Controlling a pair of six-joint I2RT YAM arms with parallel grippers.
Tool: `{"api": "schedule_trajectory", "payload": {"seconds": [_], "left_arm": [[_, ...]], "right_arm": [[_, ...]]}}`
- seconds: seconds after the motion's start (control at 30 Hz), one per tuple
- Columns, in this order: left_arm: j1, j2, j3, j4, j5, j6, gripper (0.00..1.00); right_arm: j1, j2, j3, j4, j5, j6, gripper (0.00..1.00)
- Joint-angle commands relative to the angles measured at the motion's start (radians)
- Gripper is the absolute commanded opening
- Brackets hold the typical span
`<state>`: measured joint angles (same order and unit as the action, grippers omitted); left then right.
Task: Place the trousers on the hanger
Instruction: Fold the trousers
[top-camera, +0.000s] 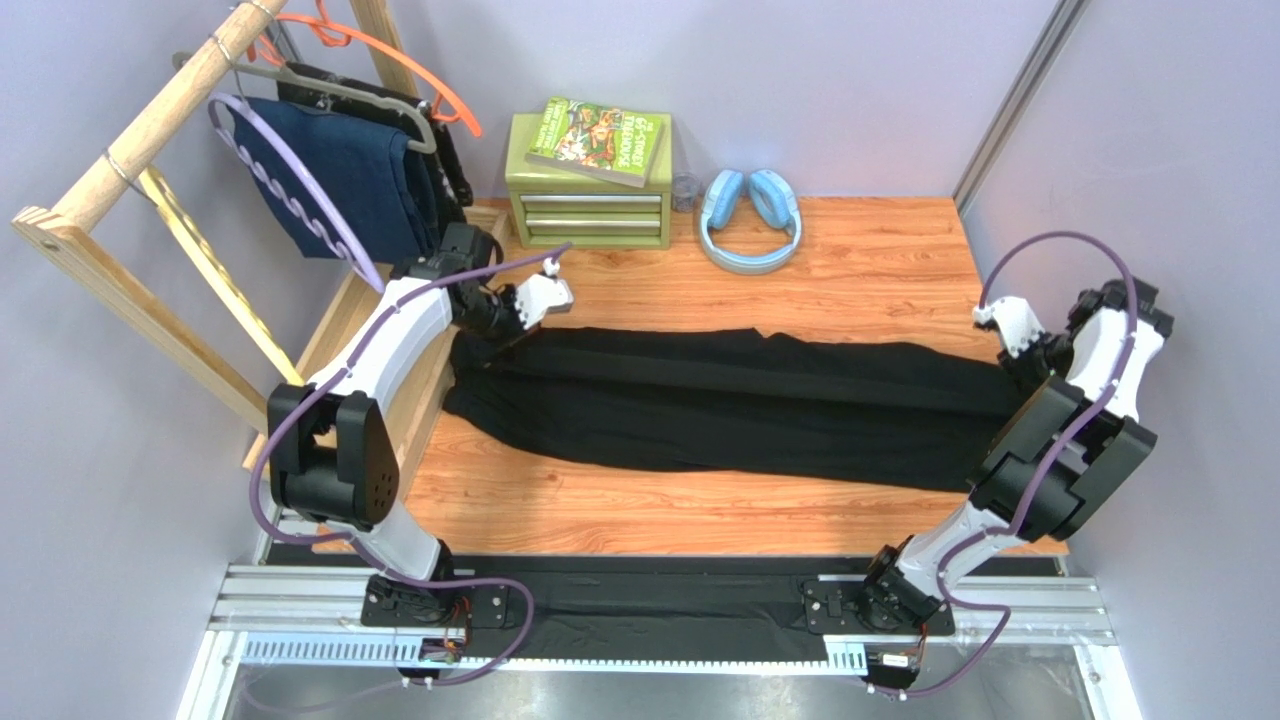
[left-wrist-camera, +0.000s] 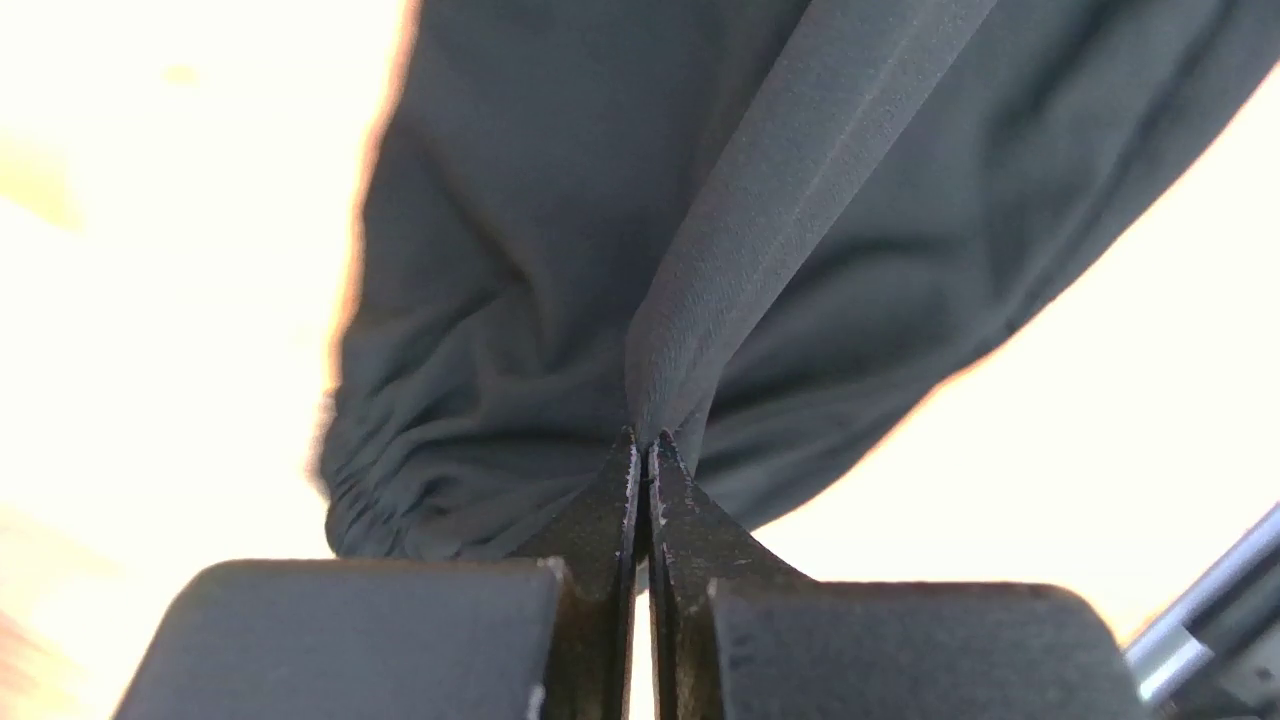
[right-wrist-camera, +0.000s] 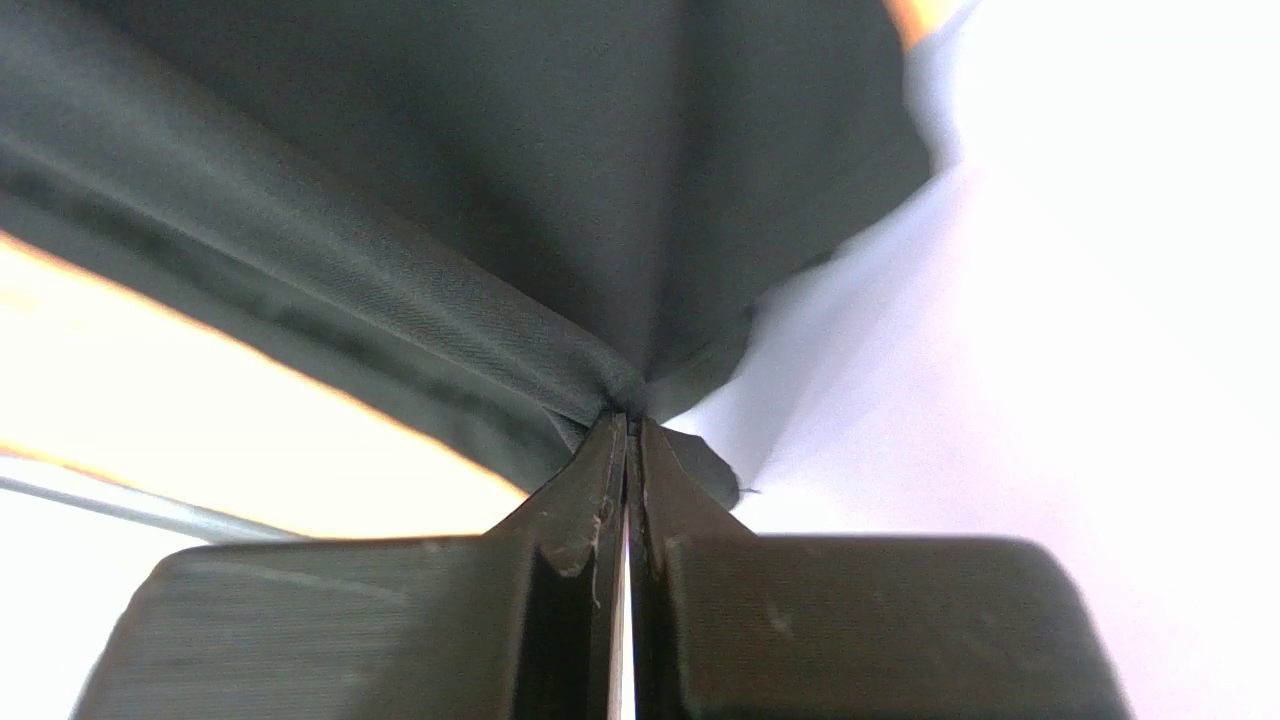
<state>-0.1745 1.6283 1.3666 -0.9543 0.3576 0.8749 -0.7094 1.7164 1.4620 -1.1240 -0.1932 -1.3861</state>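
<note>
Top external, trousers: long plain black fabric trousers (top-camera: 721, 398); stretched flat and full-length across the orange-brown wooden table (top-camera: 872, 263), one end under each arm; not yet on any hanger.
Left wrist, left gripper (left-wrist-camera: 646, 447): pressed together on a raised ridge of black cloth, just beside a gathered elastic edge; pinches a fold rather than a flat layer, probably for a firmer bite.
Right wrist, right gripper (right-wrist-camera: 627, 425): likewise clamped on a pinched fold, near a hem corner at the table's right edge.
Two-ended hold: seems meant to fold the trousers lengthwise, avoiding bunching or dragging.
Target hanger: thin pale lavender plastic hanger with a wavy notched arm (top-camera: 316, 185); hangs on the light wooden rack (top-camera: 150, 128) at far left, near the left gripper, well apart from the right one; crosses in front of a navy blue garment (top-camera: 361, 180).
Neighbours on the rack: bright orange hanger (top-camera: 425, 72) and grey hanger (top-camera: 353, 93), close enough to snag or confuse.
Back of table: green two-drawer box (top-camera: 589, 210) under a colourful book (top-camera: 598, 138), pale blue headphones (top-camera: 751, 218) beside it; apart from the cloth.
Progress: early; grasp made, lift and drape over the lavender bar to come.
Next move, judged: calls for finishing the fold and letting go of both ends over the table.
Risk: slipping of thin fabric from either pinch; sagging middle catching the table edge.
</note>
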Motion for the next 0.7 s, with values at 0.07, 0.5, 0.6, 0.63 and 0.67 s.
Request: {"api": "schedule_trajectory", "payload": {"seconds": [0.07, 0.5, 0.6, 0.63, 0.67], "left_arm": [[0.013, 0.03, -0.172, 0.0, -0.115, 0.09, 0.0], [0.013, 0.068, -0.131, 0.017, -0.148, 0.027, 0.0], [0.013, 0.044, -0.06, -0.067, -0.125, 0.035, 0.0], [0.013, 0.012, -0.06, -0.098, -0.112, 0.053, 0.0], [0.013, -0.004, -0.079, -0.106, -0.112, 0.061, 0.0]], "right_arm": [[-0.032, -0.104, -0.308, 0.16, 0.109, -0.168, 0.0], [-0.018, -0.043, -0.269, 0.178, 0.14, -0.12, 0.0], [-0.022, -0.057, -0.197, 0.098, 0.127, -0.129, 0.0], [-0.028, -0.064, -0.193, 0.08, 0.124, -0.137, 0.0], [-0.036, -0.084, -0.198, 0.061, 0.126, -0.145, 0.0]]}}
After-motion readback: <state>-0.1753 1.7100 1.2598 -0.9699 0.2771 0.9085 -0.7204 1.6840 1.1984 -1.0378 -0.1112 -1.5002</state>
